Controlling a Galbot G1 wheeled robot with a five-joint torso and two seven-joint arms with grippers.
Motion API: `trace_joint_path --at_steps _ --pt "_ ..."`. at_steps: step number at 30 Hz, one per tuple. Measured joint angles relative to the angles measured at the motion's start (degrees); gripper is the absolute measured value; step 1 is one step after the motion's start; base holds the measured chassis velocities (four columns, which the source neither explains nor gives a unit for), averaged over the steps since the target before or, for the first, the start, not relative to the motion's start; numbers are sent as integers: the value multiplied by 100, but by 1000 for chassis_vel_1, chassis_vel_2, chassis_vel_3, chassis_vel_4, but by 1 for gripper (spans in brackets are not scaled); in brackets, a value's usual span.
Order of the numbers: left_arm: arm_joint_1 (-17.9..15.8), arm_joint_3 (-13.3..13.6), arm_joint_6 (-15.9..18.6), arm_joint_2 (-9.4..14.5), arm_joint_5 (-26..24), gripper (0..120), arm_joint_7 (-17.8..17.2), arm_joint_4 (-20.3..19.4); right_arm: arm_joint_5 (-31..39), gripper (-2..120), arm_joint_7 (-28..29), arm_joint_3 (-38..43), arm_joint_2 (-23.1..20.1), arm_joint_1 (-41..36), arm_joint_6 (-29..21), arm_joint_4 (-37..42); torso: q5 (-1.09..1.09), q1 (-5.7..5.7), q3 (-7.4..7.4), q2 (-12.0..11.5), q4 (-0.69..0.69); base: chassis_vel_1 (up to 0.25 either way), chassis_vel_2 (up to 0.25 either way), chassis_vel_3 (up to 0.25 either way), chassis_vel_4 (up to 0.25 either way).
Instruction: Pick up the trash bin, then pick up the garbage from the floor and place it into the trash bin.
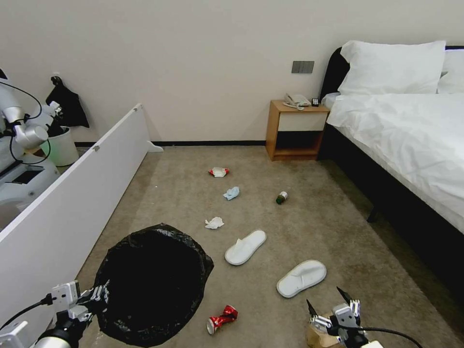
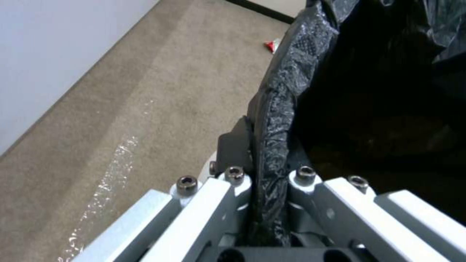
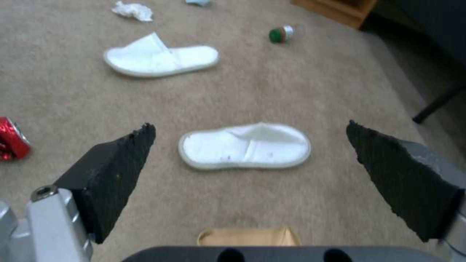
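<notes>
The trash bin (image 1: 153,285), lined with a black bag (image 2: 276,120), is at the lower left, and my left gripper (image 1: 99,295) (image 2: 267,182) is shut on its rim. My right gripper (image 1: 329,302) (image 3: 250,126) hangs open above a brown carton (image 1: 319,338) (image 3: 247,236). On the floor (image 1: 338,227) lie a crushed red can (image 1: 222,319) (image 3: 12,140), two white slippers (image 1: 245,247) (image 1: 301,278) (image 3: 245,147), a white tissue (image 1: 214,223), a pale-blue wad (image 1: 231,193), a green bottle (image 1: 281,197) (image 3: 280,33) and a red-white packet (image 1: 219,171).
A long white panel (image 1: 72,203) runs along the left. Behind it stand another robot arm (image 1: 24,130) and a plain white bucket (image 1: 60,145). A wooden nightstand (image 1: 295,130) is at the far wall, and a bed (image 1: 411,145) fills the right side.
</notes>
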Motion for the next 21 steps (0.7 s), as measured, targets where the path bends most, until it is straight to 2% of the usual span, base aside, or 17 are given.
trace_joint_path --at_steps 2,4,7,9,10,12,21 --pt "-6 4 4 0 4 3 -4 0 28 100 130 -58 13 -40 -76 0 -1 0 0 0 1 0 0 0 0" --pt "-16 8 16 4 7 3 -21 -9 164 100 245 -127 18 -107 -544 69 0 0 0 0 0 0 0 0 0" --pt "-16 9 19 6 7 3 -22 -18 235 100 259 -151 20 -118 -808 126 -1 0 0 0 0 0 0 0 0" --pt "13 6 21 9 4 3 -22 -35 378 100 236 -242 58 -52 -1550 204 -1 0 0 0 1 0 0 0 0" --pt "13 6 21 9 4 3 -22 -35 378 100 236 -242 58 -52 -1550 204 -1 0 0 0 1 0 0 0 0" --pt "42 3 21 9 3 3 -12 -41 448 100 181 -303 73 32 -1912 184 -1 0 0 0 2 0 0 0 0" --pt "74 -5 10 -15 0 3 3 -66 563 100 174 -351 84 223 -2127 -105 0 0 0 0 1 0 0 0 0"
